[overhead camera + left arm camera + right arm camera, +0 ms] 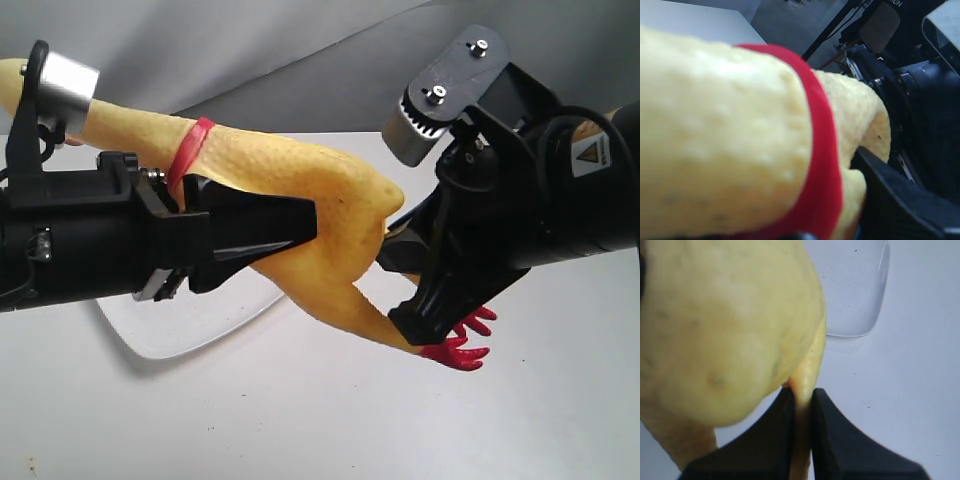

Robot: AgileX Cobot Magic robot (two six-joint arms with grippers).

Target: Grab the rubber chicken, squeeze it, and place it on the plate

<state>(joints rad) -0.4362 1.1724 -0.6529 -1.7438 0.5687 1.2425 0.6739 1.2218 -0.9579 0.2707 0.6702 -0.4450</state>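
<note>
The left gripper [262, 228] is clamped on the body of the rubber chicken [330, 200]. The right gripper [802, 412] pinches one thin leg between closed jaws. The chicken hangs in the air, above the white plate [190, 320] on the table [300, 420].

Chicken's head lost at the frame edge, plate mostly covered

The exterior view's left edge cuts off the head of the long yellow bumpy rubber chicken [335, 200], and the right gripper [408, 322] partly hides its red feet. Only a strip of the glossy white square plate [190, 322] shows below the black left arm [80, 240]. The left wrist view is a close blur.
</note>
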